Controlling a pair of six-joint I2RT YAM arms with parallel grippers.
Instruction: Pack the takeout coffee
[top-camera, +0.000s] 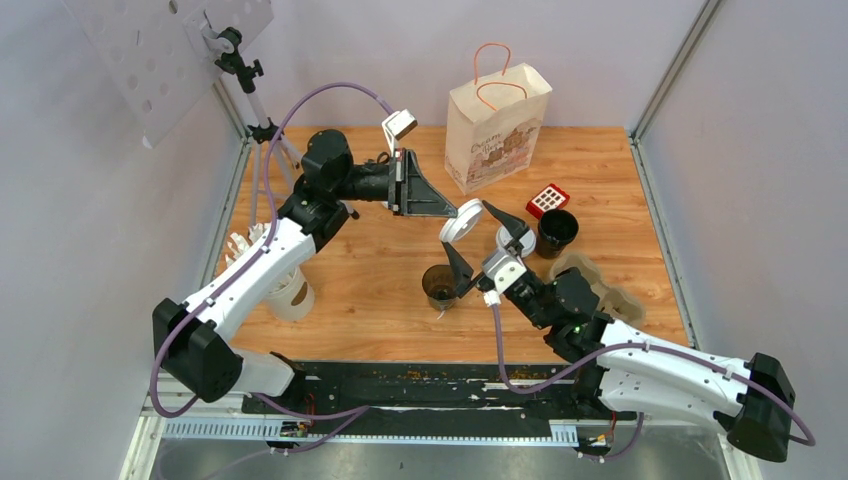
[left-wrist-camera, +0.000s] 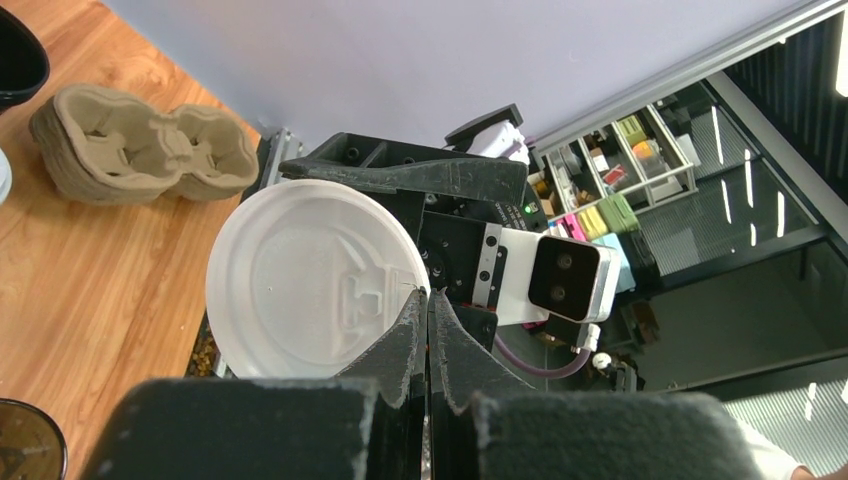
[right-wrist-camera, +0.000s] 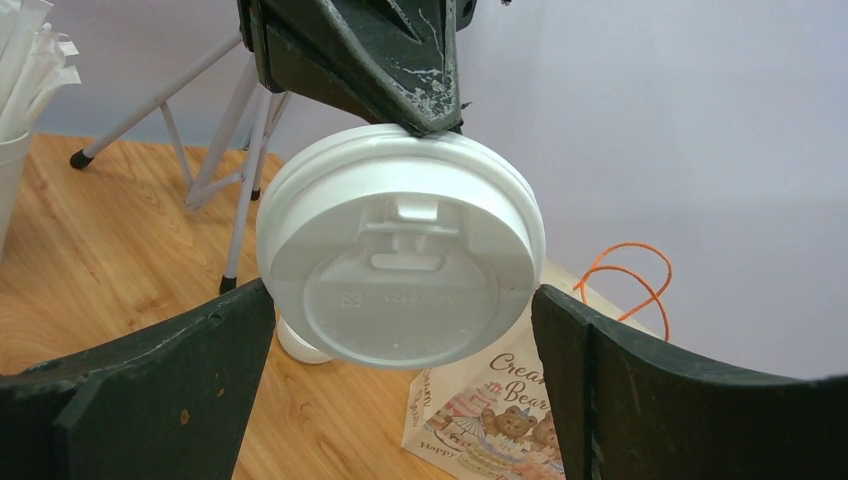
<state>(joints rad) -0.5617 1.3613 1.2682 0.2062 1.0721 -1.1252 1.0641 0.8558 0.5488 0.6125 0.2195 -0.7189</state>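
My left gripper (top-camera: 455, 212) (left-wrist-camera: 428, 295) is shut on the rim of a white sip lid (top-camera: 463, 222) (left-wrist-camera: 310, 285) (right-wrist-camera: 400, 260), holding it in the air above the table's middle. My right gripper (top-camera: 466, 226) (right-wrist-camera: 400, 290) stands open, one finger on each side of that lid, not touching it. The takeout coffee shows as two dark brown cups, both lidless. One cup (top-camera: 439, 287) (left-wrist-camera: 25, 445) stands just below the right gripper. The other cup (top-camera: 556, 232) (left-wrist-camera: 15, 55) stands to its right.
A printed paper bag (top-camera: 495, 135) (right-wrist-camera: 500, 410) stands at the back. A cardboard cup carrier (top-camera: 600, 285) (left-wrist-camera: 140, 145) lies at the right. A red box (top-camera: 547, 200) and a loose white lid (top-camera: 512, 240) sit near the right cup. A pale cup (top-camera: 290, 290) stands left.
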